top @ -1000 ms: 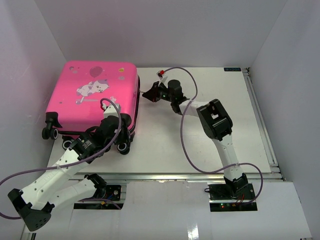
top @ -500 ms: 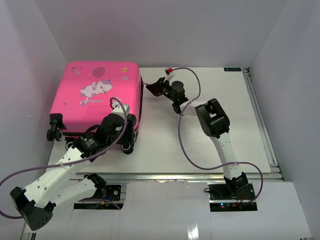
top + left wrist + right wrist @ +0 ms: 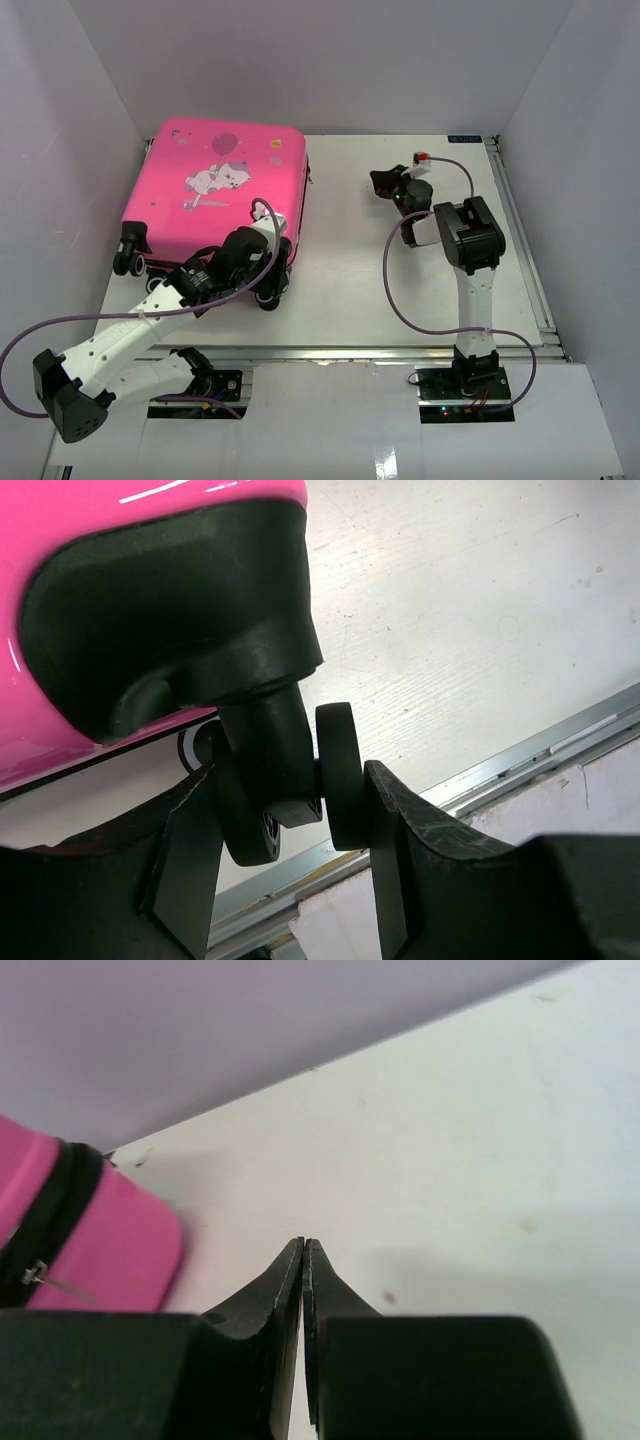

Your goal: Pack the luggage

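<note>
Luggage (image 3: 215, 190) lies flat at far left of table (image 3: 400, 290), lid down, printed shell up. Left pincer (image 3: 290, 780) is clamped on the near-right wheel (image 3: 338, 770), one finger on each side of the twin caster. Right pincer (image 3: 303, 1248) is pressed together, empty, low over the table to the right of the case. Zipper (image 3: 45, 1220) looks closed where visible. Nothing to pack shows. Judgement: packed and shut, or not yet opened; cannot tell which. The wheel grip suggests repositioning.
</note>
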Available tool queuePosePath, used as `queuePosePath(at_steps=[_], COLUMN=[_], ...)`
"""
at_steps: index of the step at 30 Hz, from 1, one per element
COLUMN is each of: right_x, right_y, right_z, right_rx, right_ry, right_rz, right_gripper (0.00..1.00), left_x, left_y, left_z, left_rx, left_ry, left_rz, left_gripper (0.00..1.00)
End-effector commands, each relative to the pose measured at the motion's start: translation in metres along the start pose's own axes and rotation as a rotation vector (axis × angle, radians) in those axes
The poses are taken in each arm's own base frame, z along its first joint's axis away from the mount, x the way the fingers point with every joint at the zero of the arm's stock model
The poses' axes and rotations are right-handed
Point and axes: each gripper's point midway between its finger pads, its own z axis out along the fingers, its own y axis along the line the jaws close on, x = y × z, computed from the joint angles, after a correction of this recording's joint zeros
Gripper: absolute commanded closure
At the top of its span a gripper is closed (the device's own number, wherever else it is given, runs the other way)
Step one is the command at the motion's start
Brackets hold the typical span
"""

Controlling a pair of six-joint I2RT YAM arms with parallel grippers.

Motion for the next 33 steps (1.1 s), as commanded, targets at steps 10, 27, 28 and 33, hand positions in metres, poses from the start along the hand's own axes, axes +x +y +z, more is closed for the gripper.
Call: queuePosePath(at_steps=[10,27,28,33], right_x=[-0.022,0.035,0.036,0.051], right_y=[0.053,0.065,0.066,0.059], right_z=[-0.059,-0.119,-0.122,-0.138], right_rx=[-0.173,-0.13,-0.132,-0.081], right_ry=[0.05,0.393,0.405,0.499], right_rz=[0.008,0.039,0.034,0.027], right_gripper=[0.91,0.55,0.54,0.55], left_x=[0.045,-0.11,-0.123,-0.187], left_y=[-0.091,-0.037,-0.036,0.044], left_z=[-0.016,-0.012,-0.008,-0.016], left_rx=[0.297,-0.138,-0.132,-0.358], left_ry=[0.108,-0.138,-0.144,-0.245], left_rz=[0.27,-0.025,-0.035,-0.208], left_gripper=[1.0,0.1,0.1,0.26])
